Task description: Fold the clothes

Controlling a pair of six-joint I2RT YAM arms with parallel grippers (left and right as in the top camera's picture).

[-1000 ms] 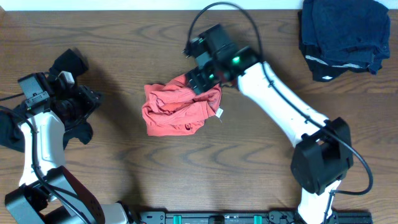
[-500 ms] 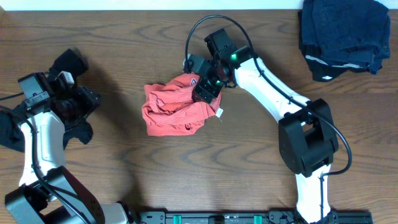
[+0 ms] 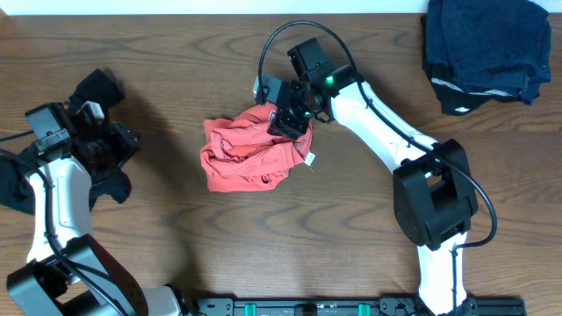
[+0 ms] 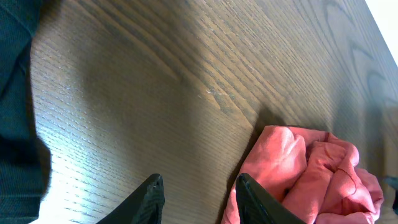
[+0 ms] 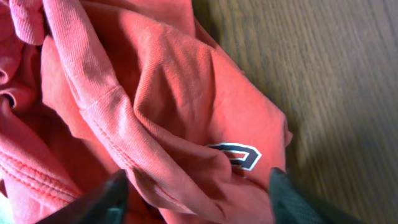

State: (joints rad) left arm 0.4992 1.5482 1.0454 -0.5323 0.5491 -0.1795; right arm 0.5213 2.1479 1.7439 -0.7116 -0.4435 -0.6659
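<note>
With the coral-red T-shirt (image 3: 246, 156) lying crumpled in the middle of the table (image 3: 263, 254), the right gripper (image 5: 197, 182) stands with jaws wide over its upper-right edge, so the step seems to be spreading it out, which next needs a firm pinch, while the left gripper (image 4: 199, 182) hangs half-open and empty.

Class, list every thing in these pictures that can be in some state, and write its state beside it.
Red T-shirt: crumpled in a heap on the table, not folded.
Dark garment: folded in a pile at the table's corner.
Dark cloth: loose by the left arm, mostly hidden.
Left gripper: open, empty, over bare wood.
Right gripper: open, fingers astride the T-shirt's cloth.
</note>
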